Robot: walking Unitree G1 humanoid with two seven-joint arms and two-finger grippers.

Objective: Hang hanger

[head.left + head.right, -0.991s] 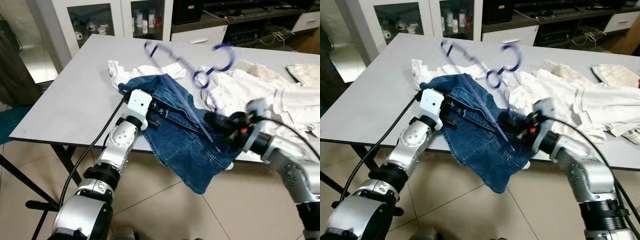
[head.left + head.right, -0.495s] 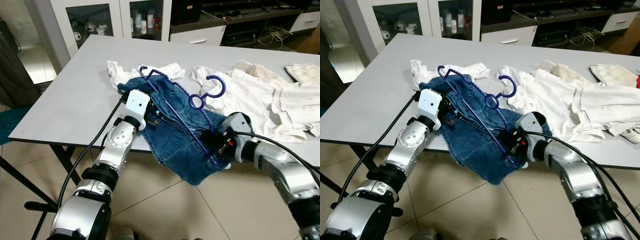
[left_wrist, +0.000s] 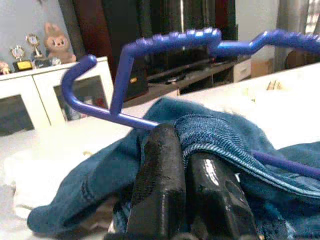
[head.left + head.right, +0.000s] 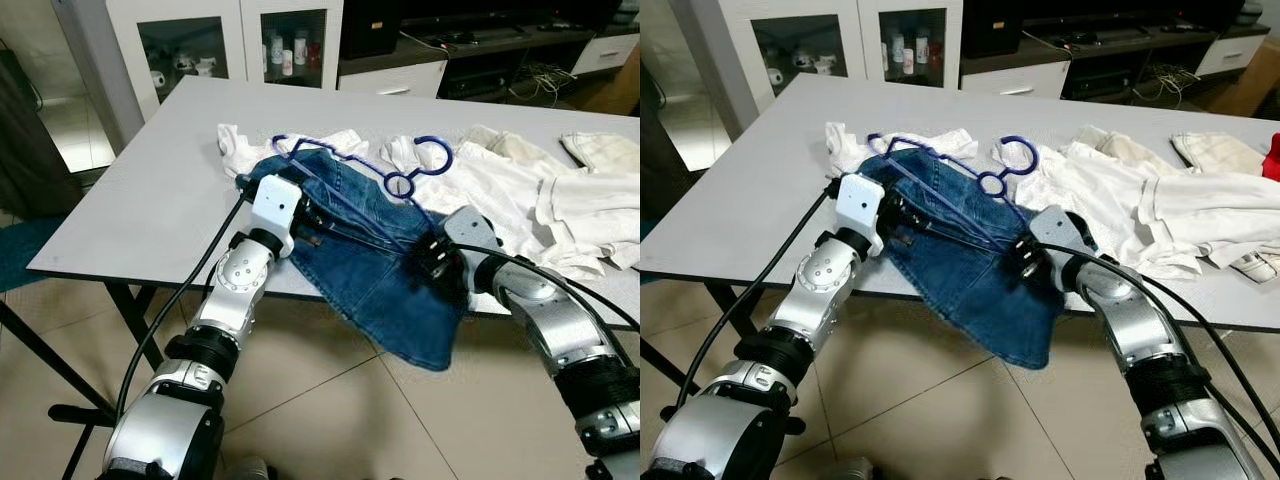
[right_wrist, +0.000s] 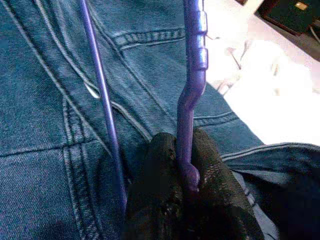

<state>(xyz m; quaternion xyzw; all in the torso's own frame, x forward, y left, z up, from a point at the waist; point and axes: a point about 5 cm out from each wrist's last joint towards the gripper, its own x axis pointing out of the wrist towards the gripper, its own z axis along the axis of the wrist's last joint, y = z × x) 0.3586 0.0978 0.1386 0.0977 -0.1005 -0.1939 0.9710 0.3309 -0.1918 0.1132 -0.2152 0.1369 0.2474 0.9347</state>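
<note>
A blue-purple plastic hanger [image 4: 443,152] lies across a blue denim garment [image 4: 380,285] that drapes over the front edge of the grey table [image 4: 150,200]. My right gripper [image 5: 184,150] is shut on one end of the hanger [image 5: 194,60], low on the denim by the table edge [image 4: 432,255]. My left gripper [image 3: 182,145] is shut on a fold of the denim's waistband, under the hanger's other arm [image 3: 170,40]. In the left eye view the left gripper [image 4: 312,222] sits at the garment's left side.
White clothes [image 4: 520,190] are heaped on the table behind and right of the denim. A glass-door cabinet [image 4: 180,50] and a low media unit [image 4: 480,60] stand beyond the table. Black table legs [image 4: 60,370] cross the tiled floor at lower left.
The right gripper has carried the hanger down and toward the table; the hanger went from raised and tilted to lying low across the denim. The left gripper has kept its hold.
</note>
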